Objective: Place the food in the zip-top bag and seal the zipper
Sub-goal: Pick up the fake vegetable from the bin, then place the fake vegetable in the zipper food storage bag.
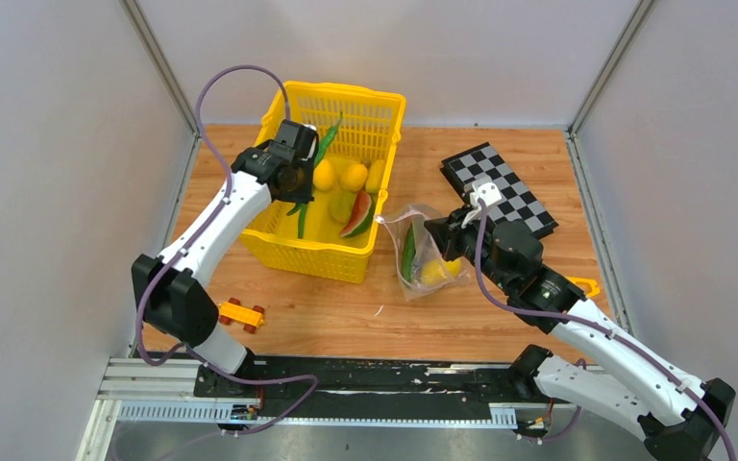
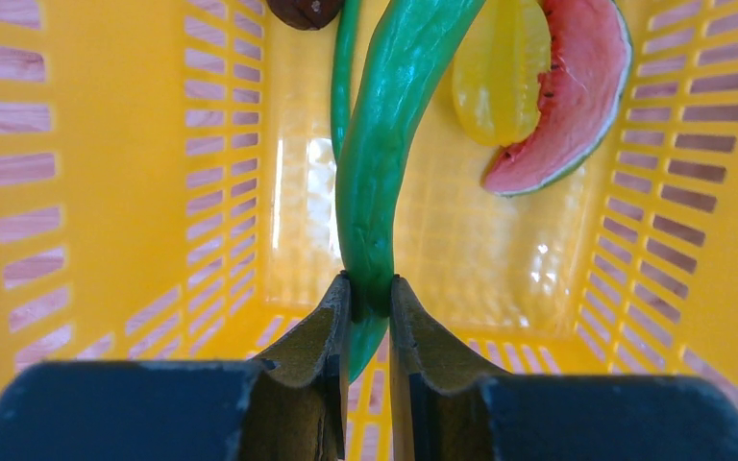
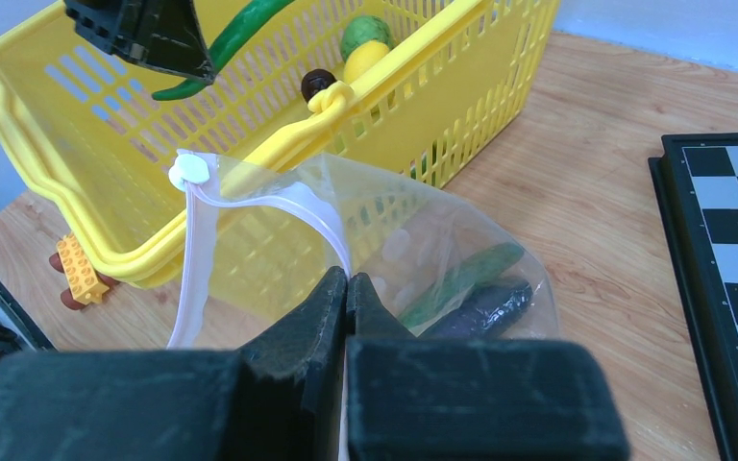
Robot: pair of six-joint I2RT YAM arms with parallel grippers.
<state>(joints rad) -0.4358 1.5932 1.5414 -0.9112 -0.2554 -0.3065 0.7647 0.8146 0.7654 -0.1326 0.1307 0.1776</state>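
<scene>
Green pod (image 2: 394, 125) is clamped between the left gripper (image 2: 370, 296) fingers. The grip is close to one end, and the long remainder sticks out past the fingertips inside the basket (image 1: 309, 252). I cannot tell whether its far end is clear of the basket floor. Also on that floor are a watermelon slice (image 2: 567, 106), a ribbed yellow fruit (image 2: 500, 72) and a dark ball (image 2: 307, 10) by the far wall.

Bag (image 3: 432, 221) sits on the table (image 1: 346, 317) just right of the basket's near right corner; whether they touch, I cannot tell. Right gripper (image 3: 348, 286) is pinched tight on the bag's rim at the zipper (image 3: 195, 259), lifting one lip so the mouth opens on the basket side. White slider (image 3: 190, 173) sits at the zipper's end next to the basket. Already inside the bag are a second pod (image 3: 461, 277), a yellow piece (image 1: 434, 272) and a dark piece (image 3: 485, 307), probably the eggplant.

Risks, as judged:
- The pod is held off-centre, so it may pivot in the fingers and slip out on the way over the basket wall.
- Its free end may catch the basket rim or lattice.
- Only one lip of the bag is held, so the mouth may sag and the pod would land beside the basket.
- A push from the pod could pull the film out of the right pinch.

Writing: none legible. The pale print on the bag is too faint to read. Toy car (image 1: 240, 313), at the basket's near left, shows no label.
</scene>
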